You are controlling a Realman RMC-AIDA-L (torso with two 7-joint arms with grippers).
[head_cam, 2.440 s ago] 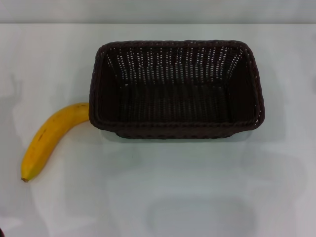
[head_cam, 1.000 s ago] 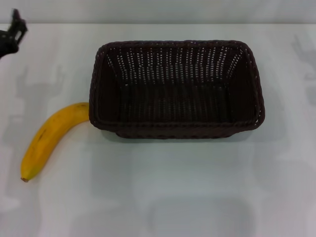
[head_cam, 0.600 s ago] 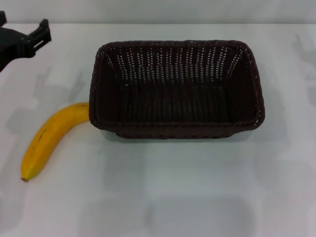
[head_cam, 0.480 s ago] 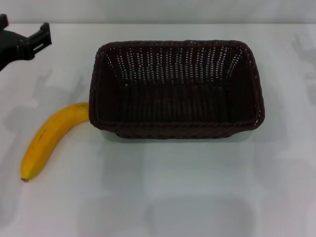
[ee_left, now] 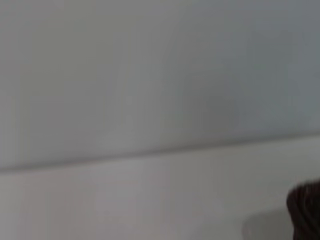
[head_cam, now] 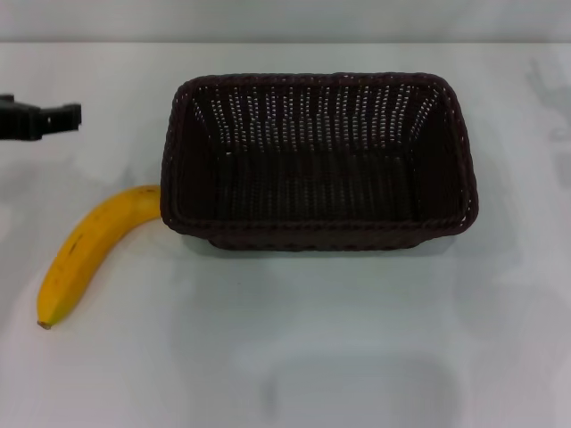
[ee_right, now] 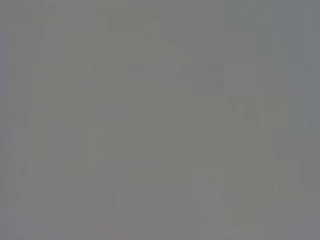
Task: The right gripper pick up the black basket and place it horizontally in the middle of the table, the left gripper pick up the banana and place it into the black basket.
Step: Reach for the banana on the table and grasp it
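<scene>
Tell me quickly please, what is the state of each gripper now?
Left gripper: at the table's left edge, beyond the banana, holding nothing; open.
Right gripper: not in view.

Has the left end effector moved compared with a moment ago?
Yes. The left end effector has dropped lower at the table's left edge, nearer the banana, which sits unmoved against the black basket.

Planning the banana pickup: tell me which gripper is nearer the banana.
Left. The left gripper hovers at the table's left edge, beyond the banana and apart from it. The right gripper appears in no view, so it can't be placed.
</scene>
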